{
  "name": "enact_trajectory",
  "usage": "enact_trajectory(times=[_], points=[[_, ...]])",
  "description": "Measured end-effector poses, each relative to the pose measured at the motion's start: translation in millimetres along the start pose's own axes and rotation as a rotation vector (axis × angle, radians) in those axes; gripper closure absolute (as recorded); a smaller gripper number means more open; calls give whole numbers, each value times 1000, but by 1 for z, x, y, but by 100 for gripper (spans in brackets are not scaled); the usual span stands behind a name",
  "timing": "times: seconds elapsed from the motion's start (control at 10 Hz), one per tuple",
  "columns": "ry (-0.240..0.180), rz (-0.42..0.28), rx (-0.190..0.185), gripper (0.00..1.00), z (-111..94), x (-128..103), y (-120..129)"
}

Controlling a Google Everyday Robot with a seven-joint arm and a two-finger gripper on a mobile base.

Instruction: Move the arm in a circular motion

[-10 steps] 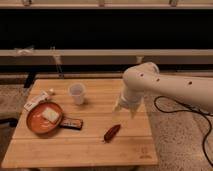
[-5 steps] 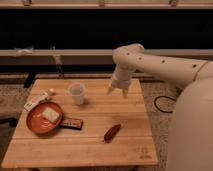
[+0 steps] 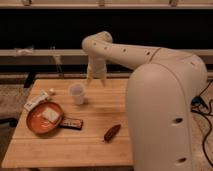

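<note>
My cream-white arm [image 3: 165,85] fills the right side of the camera view, with a thick rounded segment close to the camera and a thinner tube with dark screw holes reaching left to a bulbous joint [image 3: 97,42]. The gripper [image 3: 95,80] hangs down from that joint over the far middle of the wooden table [image 3: 90,145], just right of a clear plastic cup [image 3: 76,93]. It holds nothing that I can see.
An orange plate [image 3: 44,119] with a piece of bread sits at the table's left. A dark snack bar [image 3: 71,123] lies beside it, a white packet [image 3: 36,101] behind it, and a reddish-brown oblong item [image 3: 111,132] near the front middle. A dark wall with rails stands behind.
The arm's gripper end has swung left and away from the camera. The gripper moved from over the table's right side to the far middle near the cup, and the near segment now looms much larger.
</note>
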Motion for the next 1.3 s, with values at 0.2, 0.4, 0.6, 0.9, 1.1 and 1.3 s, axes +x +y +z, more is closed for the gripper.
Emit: enact_trajectory(times=[0.2,0.4,0.6,0.9,1.1,1.3], points=[[-17,-96,16,35,-3,-7,55],[-36,-202,26,35,-7,-1,110],[-48,-310,25,35,-12,22,164],[-73,-487,19,35,-20,76,226],[-94,-599,14,35,-29,120,255],[-111,-693,12,35,-36,167,272]])
